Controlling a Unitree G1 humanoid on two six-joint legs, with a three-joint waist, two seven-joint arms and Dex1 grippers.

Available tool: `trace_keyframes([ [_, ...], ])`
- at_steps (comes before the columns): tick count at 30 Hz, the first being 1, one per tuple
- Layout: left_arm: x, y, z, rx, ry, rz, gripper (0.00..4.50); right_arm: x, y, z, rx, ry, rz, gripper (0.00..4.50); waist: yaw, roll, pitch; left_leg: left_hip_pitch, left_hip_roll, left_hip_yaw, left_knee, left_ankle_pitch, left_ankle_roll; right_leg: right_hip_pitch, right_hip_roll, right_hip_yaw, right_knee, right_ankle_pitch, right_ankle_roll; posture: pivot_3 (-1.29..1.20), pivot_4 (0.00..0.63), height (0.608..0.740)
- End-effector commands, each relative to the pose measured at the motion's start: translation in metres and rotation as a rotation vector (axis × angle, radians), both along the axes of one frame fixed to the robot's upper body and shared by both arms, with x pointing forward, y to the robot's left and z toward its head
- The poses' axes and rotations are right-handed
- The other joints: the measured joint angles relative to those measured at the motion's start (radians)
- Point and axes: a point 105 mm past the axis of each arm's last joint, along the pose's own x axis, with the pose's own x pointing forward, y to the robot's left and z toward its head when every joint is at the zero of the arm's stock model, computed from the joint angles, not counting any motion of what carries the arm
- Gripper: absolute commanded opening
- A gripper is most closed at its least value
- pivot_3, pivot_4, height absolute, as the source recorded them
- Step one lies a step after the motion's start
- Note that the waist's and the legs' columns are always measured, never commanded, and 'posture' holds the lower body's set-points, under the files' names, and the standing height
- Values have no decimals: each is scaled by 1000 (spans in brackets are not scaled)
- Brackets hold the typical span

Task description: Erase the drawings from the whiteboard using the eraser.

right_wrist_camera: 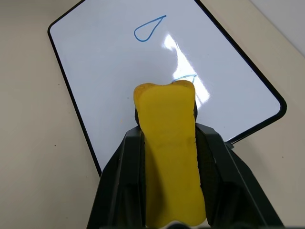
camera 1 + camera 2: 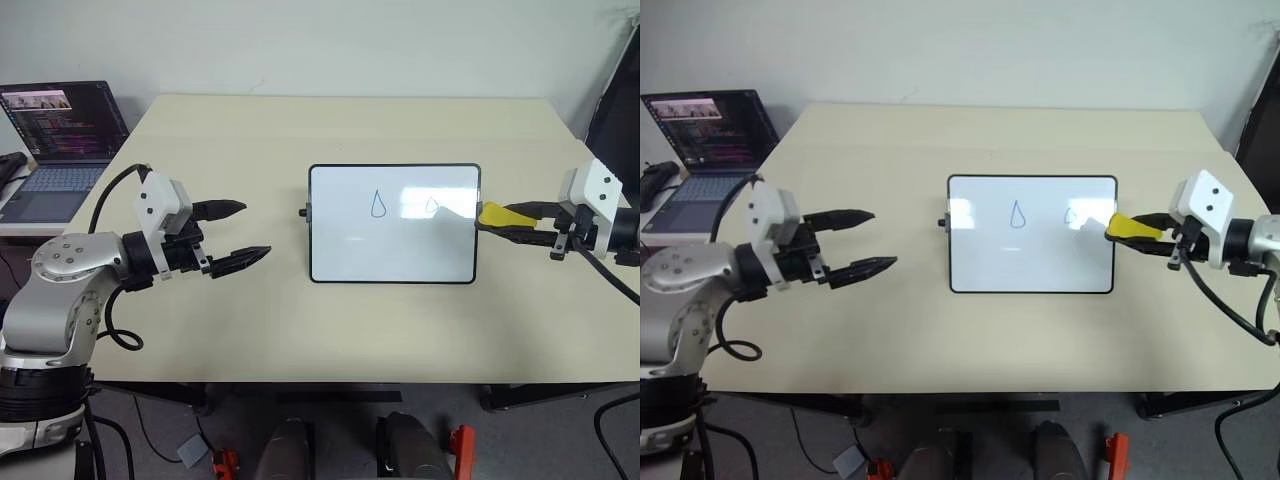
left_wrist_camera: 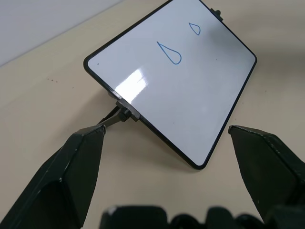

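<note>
The whiteboard [image 2: 395, 250] stands propped up in the middle of the table. Two blue drawings show on it: a teardrop outline [image 2: 378, 204] and a small rounded triangle [image 2: 432, 205] to its right. My right gripper [image 2: 500, 222] is shut on the yellow eraser [image 2: 497, 214], whose tip reaches over the board's right edge beside the triangle. In the right wrist view the eraser [image 1: 169, 152] covers part of that triangle [image 1: 188, 77]; I cannot tell whether it touches the board. My left gripper [image 2: 255, 229] hangs open left of the board, nothing between its fingers [image 3: 71, 171].
The beige table [image 2: 300, 330] has bare room all round the board. A small black knob [image 2: 305, 212] sticks out of the board's left side. An open laptop [image 2: 60, 140] stands on a lower surface beyond the table's left edge. A dark panel [image 2: 615, 100] stands far right.
</note>
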Motion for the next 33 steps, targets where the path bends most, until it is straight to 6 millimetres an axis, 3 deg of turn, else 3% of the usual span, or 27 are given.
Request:
trace_keyframes([
  [1, -3, 6, 13, 1, -47, 15, 4500, -4, 2, 17, 8, -60, 12, 1066, 0, 0, 0, 0, 0, 0, 0, 0, 0, 0, 0, 0, 0, 0, 0, 0, 150, 740],
  [5, -3, 6, 12, 0, -47, 18, 4500, 0, 17, 25, 46, -103, 56, 1066, -3, 0, 0, 0, 0, 0, 0, 0, 0, 0, 0, 0, 0, 0, 0, 0, 150, 740],
  [11, 0, 6, 12, -5, -52, 29, 4500, 13, 75, 31, 174, -159, 193, 1066, -11, 0, 0, 1, 3, 1, 1, 0, 0, 0, 3, 1, 1, 1, -1, 0, 150, 740],
  [16, 0, 6, 12, -9, -50, 29, 4500, 36, 112, 38, 241, -247, 193, 1066, -11, 0, 0, 1, 3, 1, 1, 0, 0, 0, 3, 1, 2, 1, -2, 0, 150, 740],
  [20, 2, 6, 10, -7, -47, 29, 4500, 62, 154, 42, 256, -287, 192, 1066, -16, 0, 0, 1, 3, 1, 1, 0, 0, -1, 4, 1, 2, 2, -3, 0, 150, 740],
  [24, 1, 6, 10, -4, -47, 29, 4500, 85, 164, 32, 208, -292, 163, 1065, -17, 0, 0, 1, 4, 0, 1, 0, 0, -1, 5, 0, 3, 2, -3, 0, 150, 740],
  [33, -3, 10, 7, 6, -38, 51, 4500, 114, 152, 8, 64, -268, 97, 1057, -18, 0, 0, 1, 4, 0, 0, 0, -1, -1, 5, 0, 3, 2, -4, 0, 150, 740],
])
